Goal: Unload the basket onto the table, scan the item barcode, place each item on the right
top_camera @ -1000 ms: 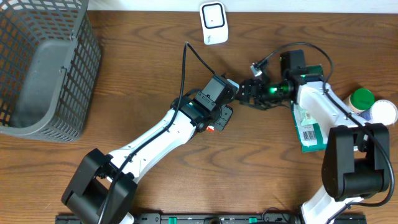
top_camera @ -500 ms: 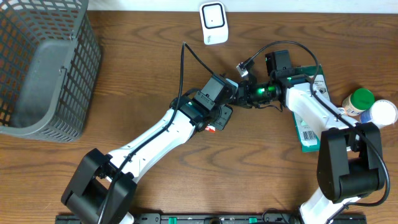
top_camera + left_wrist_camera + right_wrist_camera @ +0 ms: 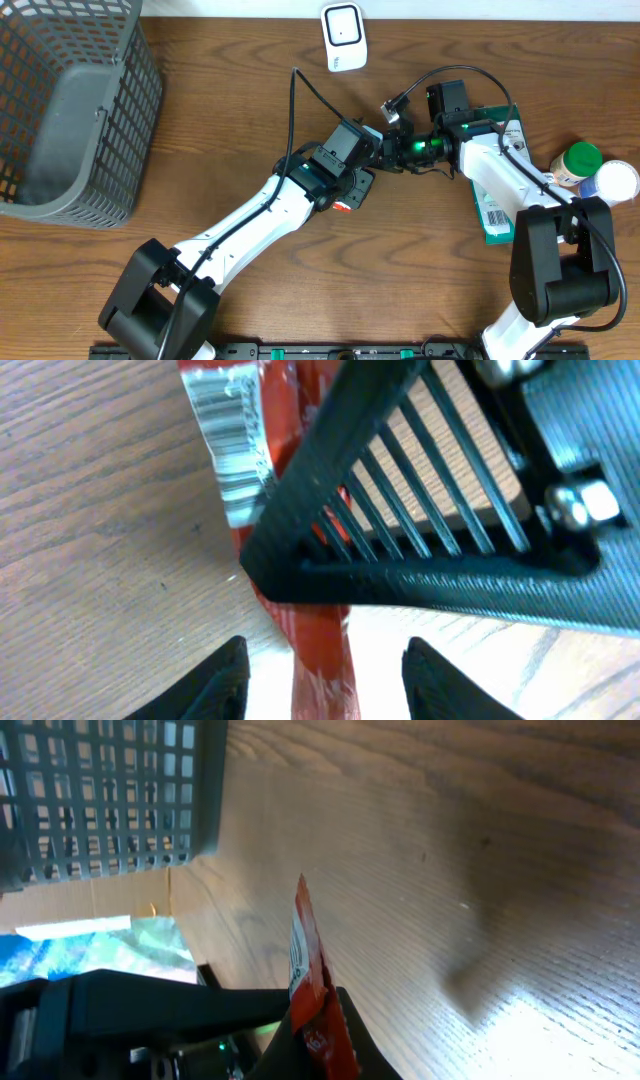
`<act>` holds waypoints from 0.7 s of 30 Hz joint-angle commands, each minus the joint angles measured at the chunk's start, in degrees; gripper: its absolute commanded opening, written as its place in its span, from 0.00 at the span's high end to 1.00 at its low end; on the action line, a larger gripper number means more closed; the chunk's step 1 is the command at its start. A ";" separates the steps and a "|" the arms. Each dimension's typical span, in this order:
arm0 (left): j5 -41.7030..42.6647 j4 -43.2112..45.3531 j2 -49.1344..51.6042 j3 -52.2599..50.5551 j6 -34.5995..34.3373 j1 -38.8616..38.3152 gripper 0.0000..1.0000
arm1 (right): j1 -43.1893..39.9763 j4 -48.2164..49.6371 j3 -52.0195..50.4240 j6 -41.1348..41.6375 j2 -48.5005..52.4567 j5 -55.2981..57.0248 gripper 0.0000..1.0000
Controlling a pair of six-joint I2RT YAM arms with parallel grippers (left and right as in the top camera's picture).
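Observation:
The item is a thin red packet [image 3: 318, 660] with a white barcode strip [image 3: 230, 450] near its far end. In the left wrist view it runs between my left gripper [image 3: 325, 665], whose jaws stand open with a gap on each side of it. A black ribbed finger [image 3: 400, 560] of the right gripper crosses the packet further up. My right gripper [image 3: 320, 1035] is shut on the red packet [image 3: 305, 960], which stands up edge-on above the table. In the overhead view both grippers meet at mid-table [image 3: 382, 150], hiding the packet. The white scanner [image 3: 343, 37] sits at the back edge.
A grey mesh basket [image 3: 70, 110] fills the far left. A green box [image 3: 497, 212], a green-capped bottle [image 3: 582, 160] and a white-capped one [image 3: 615, 180] lie at the right, beside the right arm. A black cable [image 3: 300, 100] loops above the left arm.
The right gripper moved left to the left gripper and shut on the red packet. The left jaws, shut on it before, have opened.

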 commanded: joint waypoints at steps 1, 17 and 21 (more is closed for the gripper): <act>0.98 -0.37 -1.18 -0.33 0.55 -0.07 0.45 | -0.17 0.94 -0.17 3.04 -0.04 -1.38 0.99; 0.98 -2.05 -1.03 -0.35 0.52 -0.13 0.50 | -2.19 3.45 -0.17 5.90 -0.04 -8.92 0.99; 0.98 -2.95 -1.03 -0.35 0.52 -0.11 0.61 | -2.19 3.45 -0.17 5.90 -0.04 -8.92 0.99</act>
